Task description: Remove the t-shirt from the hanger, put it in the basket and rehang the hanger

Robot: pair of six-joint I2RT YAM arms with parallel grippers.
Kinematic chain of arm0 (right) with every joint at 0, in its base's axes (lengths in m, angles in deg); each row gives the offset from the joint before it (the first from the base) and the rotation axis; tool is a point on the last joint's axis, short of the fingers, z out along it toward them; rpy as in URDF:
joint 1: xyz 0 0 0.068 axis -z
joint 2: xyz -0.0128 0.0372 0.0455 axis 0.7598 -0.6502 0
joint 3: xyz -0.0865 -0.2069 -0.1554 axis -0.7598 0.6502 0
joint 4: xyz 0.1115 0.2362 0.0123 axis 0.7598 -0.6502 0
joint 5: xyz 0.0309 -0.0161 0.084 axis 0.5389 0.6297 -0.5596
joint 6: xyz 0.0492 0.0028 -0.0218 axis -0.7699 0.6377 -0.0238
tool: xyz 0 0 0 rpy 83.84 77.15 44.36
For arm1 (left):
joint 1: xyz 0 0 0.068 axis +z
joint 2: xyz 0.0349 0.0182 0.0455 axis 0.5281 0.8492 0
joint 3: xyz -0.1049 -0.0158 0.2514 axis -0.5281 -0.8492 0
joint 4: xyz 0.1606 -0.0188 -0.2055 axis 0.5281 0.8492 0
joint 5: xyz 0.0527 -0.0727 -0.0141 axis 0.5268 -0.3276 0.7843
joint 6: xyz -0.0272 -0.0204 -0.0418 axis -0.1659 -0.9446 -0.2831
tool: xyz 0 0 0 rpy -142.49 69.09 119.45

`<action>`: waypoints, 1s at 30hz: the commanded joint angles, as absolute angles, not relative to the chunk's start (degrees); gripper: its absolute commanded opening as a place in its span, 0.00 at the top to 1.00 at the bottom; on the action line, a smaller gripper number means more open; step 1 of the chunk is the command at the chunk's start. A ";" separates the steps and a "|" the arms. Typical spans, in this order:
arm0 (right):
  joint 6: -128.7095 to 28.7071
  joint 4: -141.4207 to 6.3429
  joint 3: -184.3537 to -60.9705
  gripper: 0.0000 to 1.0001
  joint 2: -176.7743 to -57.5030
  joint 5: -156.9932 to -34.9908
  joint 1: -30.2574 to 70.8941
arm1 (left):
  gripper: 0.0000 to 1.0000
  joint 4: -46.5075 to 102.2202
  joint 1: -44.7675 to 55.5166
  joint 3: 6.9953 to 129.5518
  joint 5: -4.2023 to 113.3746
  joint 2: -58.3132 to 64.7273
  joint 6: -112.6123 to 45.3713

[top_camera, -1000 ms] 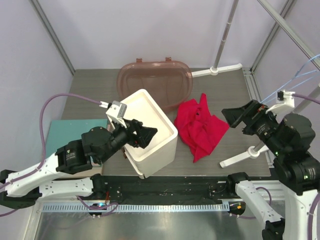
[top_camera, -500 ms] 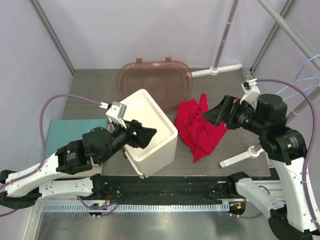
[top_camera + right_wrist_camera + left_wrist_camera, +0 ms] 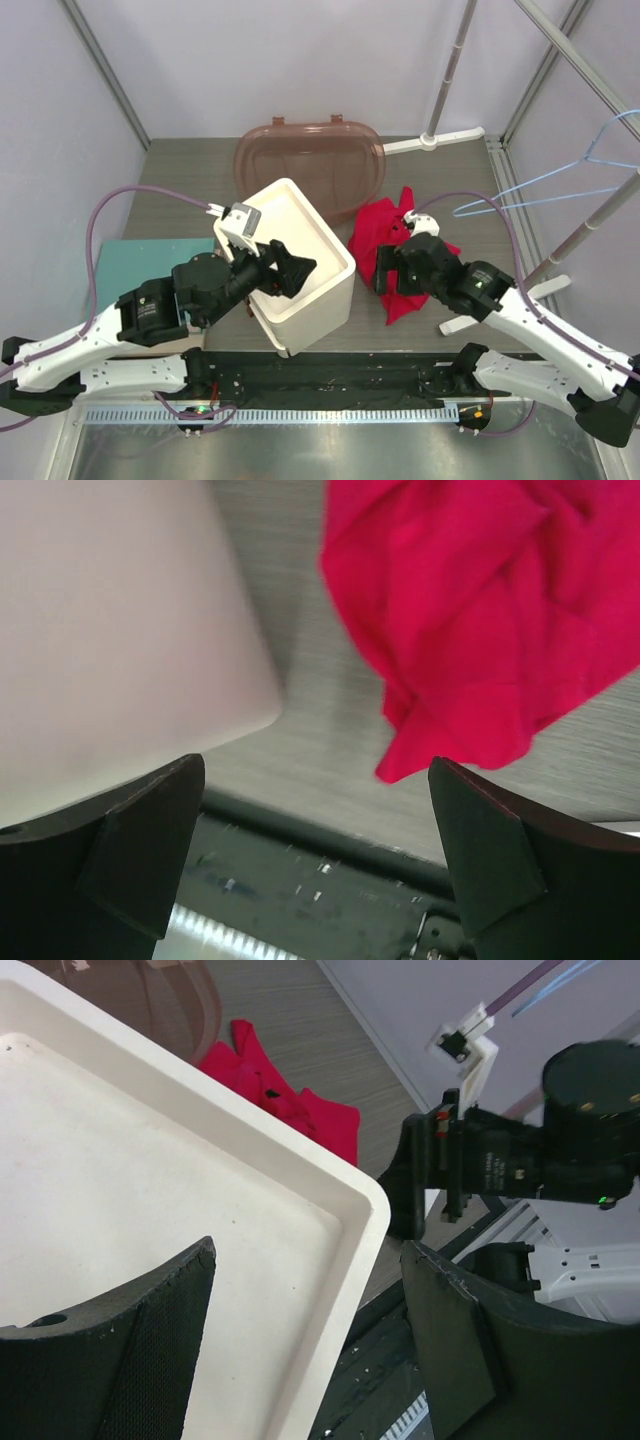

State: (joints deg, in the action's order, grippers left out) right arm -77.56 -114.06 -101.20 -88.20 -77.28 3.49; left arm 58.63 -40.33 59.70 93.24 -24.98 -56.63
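Observation:
The red t-shirt (image 3: 415,235) lies crumpled on the table right of the white box (image 3: 300,250), off the hanger. The light-blue wire hanger (image 3: 520,184) hangs bare on the slanted pole at the right. My right gripper (image 3: 385,275) is open and empty, low over the shirt's near-left edge. In the right wrist view the shirt (image 3: 470,610) is ahead and to the right of the open fingers (image 3: 315,765), with the box (image 3: 120,610) on the left. My left gripper (image 3: 295,272) is open and empty over the box's near corner (image 3: 370,1210); the shirt (image 3: 270,1090) shows beyond it.
A brown translucent lid (image 3: 310,160) lies behind the box. A teal mat (image 3: 130,265) lies at the left. The white-grey pole (image 3: 590,215) slants up from its base (image 3: 480,312) at the right. A second pole (image 3: 450,70) stands at the back. A black rail (image 3: 330,370) runs along the near edge.
My right arm has swung down and left from the right side to the shirt's near edge, leaving the bare hanger in view. The left arm has barely moved.

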 commanded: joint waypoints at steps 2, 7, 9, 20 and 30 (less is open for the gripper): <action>-86.41 -103.96 -93.45 0.00 -90.10 -54.27 1.81 | 0.25 59.75 -40.28 62.99 94.84 -27.37 -57.20; -91.43 -90.97 -85.19 0.00 -94.76 -51.97 1.81 | 0.25 61.60 -40.28 62.99 95.36 -28.52 -57.37; -92.32 -87.44 -83.77 0.00 -97.21 -51.61 1.81 | 0.25 62.21 -40.28 62.99 95.45 -29.22 -57.46; -92.83 -71.61 -78.15 0.00 -105.39 -46.96 1.63 | 0.25 65.56 -40.28 62.20 98.09 -33.08 -57.55; -104.53 -71.61 -75.86 0.10 -115.24 -40.36 -0.30 | 0.25 67.40 -40.28 62.19 98.62 -35.99 -57.37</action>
